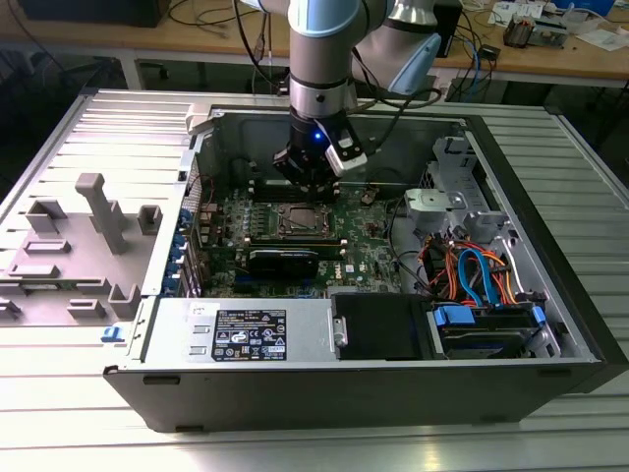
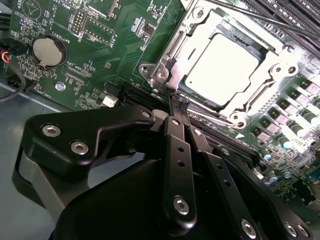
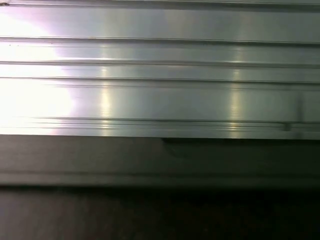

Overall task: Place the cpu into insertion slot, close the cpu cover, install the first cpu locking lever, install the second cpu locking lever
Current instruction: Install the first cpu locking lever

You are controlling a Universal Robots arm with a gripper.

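- One arm (image 1: 322, 49), exterior view: gripper (image 1: 308, 190) hangs inside the open PC case (image 1: 295, 398), just above the insertion slot (image 1: 299, 220). Cable bundle (image 1: 472, 270) is well apart.
- Second wrist view: cpu (image 2: 220, 67) seated, cpu cover (image 2: 272, 75) down over it. Fingers (image 2: 177, 125) pinched together, empty, tips at the slot's corner. Prob. lever step: work w/ tips only, clear of memory slots (image 2: 295, 15) & coin cell (image 2: 49, 51).
- First wrist view: ribbed metal surface (image 3: 160, 75).
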